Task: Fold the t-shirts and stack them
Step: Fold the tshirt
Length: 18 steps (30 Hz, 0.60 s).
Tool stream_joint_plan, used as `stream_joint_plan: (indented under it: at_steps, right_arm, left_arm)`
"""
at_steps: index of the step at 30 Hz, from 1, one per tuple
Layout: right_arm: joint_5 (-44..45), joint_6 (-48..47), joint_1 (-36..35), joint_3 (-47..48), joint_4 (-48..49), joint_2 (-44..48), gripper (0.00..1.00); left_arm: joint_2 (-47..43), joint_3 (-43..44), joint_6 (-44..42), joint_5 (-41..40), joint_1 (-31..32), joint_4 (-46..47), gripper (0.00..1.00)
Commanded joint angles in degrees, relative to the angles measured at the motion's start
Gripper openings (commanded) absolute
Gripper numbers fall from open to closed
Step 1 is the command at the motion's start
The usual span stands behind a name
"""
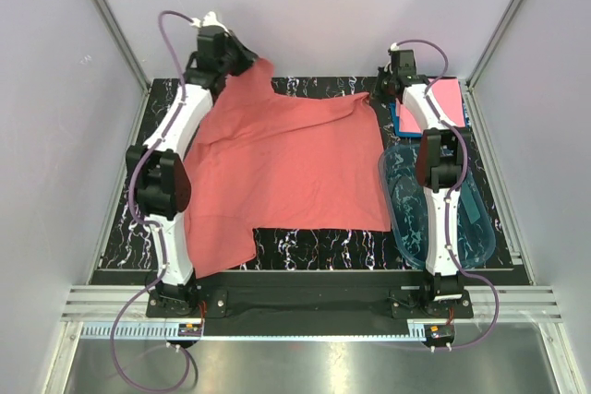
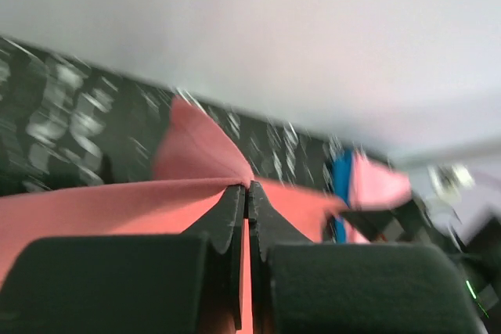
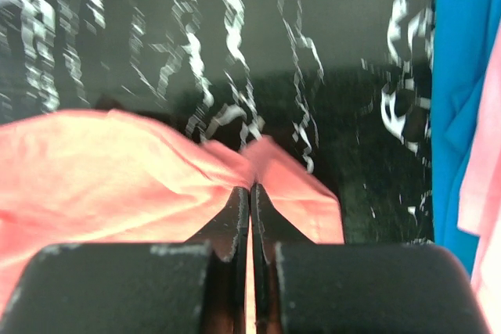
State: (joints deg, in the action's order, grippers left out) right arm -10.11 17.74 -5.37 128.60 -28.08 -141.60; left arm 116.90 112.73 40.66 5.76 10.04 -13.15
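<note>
Our left arm [image 1: 180, 126] reaches far forward, and the left pincer [image 2: 248, 187] is clamped tight on a far corner of the salmon t-shirt [image 1: 295, 163]. Our right arm [image 1: 420, 110] stretches forward as well, the right pincer [image 3: 250, 187] pinched on the shirt's other far corner, its fingers pressed flat together.

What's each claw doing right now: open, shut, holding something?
Left gripper: shut, pinching the far left corner of the salmon t-shirt.
Right gripper: shut, pinching the far right corner of the same shirt.
</note>
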Motion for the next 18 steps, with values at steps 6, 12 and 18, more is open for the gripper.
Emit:
stream_joint_plan:
  at_steps: [6, 12, 18]
  right_arm:
    - [-1.4, 0.28, 0.0, -2.03, 2.06, 2.91, 0.0]
    - [-2.19, 0.81, 0.0, -2.03, 2.15, 2.65, 0.0]
    - [-2.28, 0.28, -0.08, -0.46, 1.18, 2.38, 0.0]
  left_arm:
    - [-0.71, -9.1, -4.27, 5.85, 7.27, -2.05, 0.06]
    - [-2.02, -6.03, -10.07, 1.9, 7.27, -6.8, 0.52]
    - [-5.54, -7.16, -12.11, 1.26, 1.13, -7.59, 0.64]
